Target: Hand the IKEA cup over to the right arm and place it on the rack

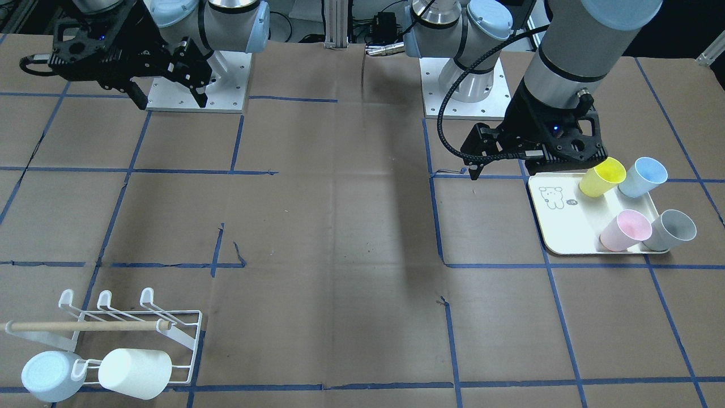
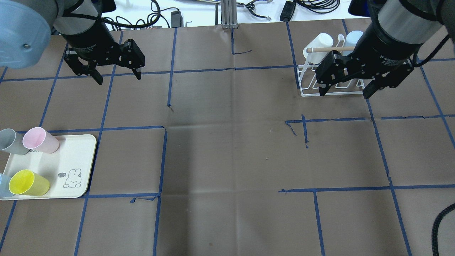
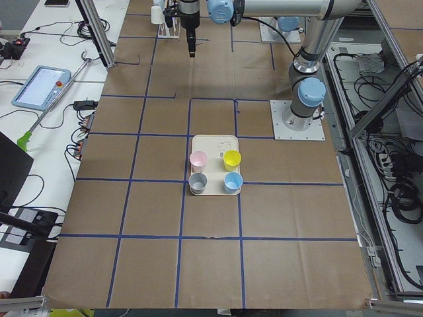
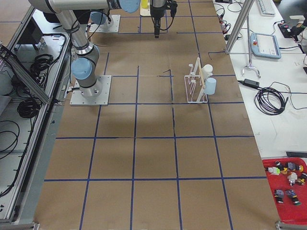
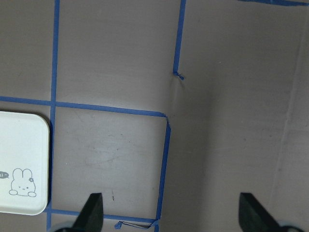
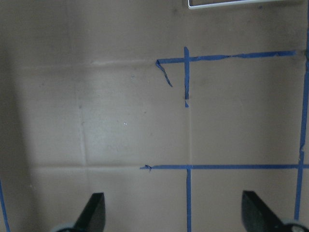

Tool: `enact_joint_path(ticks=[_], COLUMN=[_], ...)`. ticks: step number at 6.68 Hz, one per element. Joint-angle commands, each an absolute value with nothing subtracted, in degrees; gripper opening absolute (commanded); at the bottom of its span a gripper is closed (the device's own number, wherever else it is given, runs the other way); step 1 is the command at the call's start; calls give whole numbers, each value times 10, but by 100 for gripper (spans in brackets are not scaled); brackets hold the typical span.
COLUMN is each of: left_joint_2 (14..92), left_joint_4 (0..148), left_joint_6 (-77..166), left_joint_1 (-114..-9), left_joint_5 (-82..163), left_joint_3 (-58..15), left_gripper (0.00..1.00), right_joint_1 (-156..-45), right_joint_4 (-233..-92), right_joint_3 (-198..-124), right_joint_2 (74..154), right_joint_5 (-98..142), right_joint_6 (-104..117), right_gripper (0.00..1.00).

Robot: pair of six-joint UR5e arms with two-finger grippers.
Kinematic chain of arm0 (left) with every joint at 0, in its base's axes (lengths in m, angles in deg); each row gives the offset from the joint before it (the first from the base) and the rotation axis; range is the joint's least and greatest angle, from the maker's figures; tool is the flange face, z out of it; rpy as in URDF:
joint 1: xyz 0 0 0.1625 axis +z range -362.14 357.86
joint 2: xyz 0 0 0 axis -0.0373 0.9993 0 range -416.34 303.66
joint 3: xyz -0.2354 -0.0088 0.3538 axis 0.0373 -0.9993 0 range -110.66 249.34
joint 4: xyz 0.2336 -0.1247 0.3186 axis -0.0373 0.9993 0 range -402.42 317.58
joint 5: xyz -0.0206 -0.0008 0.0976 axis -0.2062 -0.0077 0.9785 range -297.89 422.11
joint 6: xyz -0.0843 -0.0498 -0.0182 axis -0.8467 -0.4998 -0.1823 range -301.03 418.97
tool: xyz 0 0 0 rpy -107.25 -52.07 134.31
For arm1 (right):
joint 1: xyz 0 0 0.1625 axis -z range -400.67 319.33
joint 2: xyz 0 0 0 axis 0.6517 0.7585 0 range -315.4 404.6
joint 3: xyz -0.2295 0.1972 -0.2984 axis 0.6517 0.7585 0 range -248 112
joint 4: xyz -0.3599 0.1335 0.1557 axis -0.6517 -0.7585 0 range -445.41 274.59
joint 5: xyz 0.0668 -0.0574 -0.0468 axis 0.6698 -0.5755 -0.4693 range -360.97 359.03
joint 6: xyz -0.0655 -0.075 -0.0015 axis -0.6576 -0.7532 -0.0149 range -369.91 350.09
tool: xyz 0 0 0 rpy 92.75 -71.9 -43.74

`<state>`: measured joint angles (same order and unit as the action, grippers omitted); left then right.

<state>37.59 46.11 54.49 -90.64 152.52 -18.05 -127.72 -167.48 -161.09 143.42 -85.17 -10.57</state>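
Note:
Four IKEA cups stand on a cream tray (image 2: pixel 71 153): pink (image 2: pixel 39 140), grey (image 2: pixel 10 141), yellow (image 2: pixel 28 182) and light blue (image 1: pixel 643 177). My left gripper (image 2: pixel 117 73) hangs open and empty high above the table, off the tray's edge (image 5: pixel 21 159). My right gripper (image 2: pixel 344 90) is open and empty above the table, off the white wire rack (image 2: pixel 309 89). The rack (image 1: pixel 181 334) has a wooden dowel (image 1: pixel 85 326) and holds a white cup (image 1: pixel 136 371) and a light-blue cup (image 1: pixel 51 374). Both wrist views show bare brown table between open fingertips.
The table is brown paper with a blue tape grid. The arm bases (image 1: pixel 198 85) (image 1: pixel 464 85) stand on white plates at the robot's edge. Cables and a metal post (image 2: pixel 227 14) lie beyond the far edge.

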Motion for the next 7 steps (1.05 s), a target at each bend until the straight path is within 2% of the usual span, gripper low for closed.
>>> enact_joint_path(ticks=[1,4,7], left_joint_2=[369,375,378], left_joint_4=[457,450,449], left_joint_6=[545,544,543], left_joint_1=[-906,-906,-906], left_joint_5=[1525,1525,1525], left_joint_3=[-188,-186,-184], left_gripper=[99,99,99], right_joint_1=[-1301,-1369,-1366], right_joint_4=[-1612,-1654,-1674], right_joint_3=[-1613,-1631,-1626], right_joint_2=[1449,1416,1402], right_joint_5=[-902,-895,-900], right_joint_6=[-84,-38,-46], right_gripper=[100,100,100])
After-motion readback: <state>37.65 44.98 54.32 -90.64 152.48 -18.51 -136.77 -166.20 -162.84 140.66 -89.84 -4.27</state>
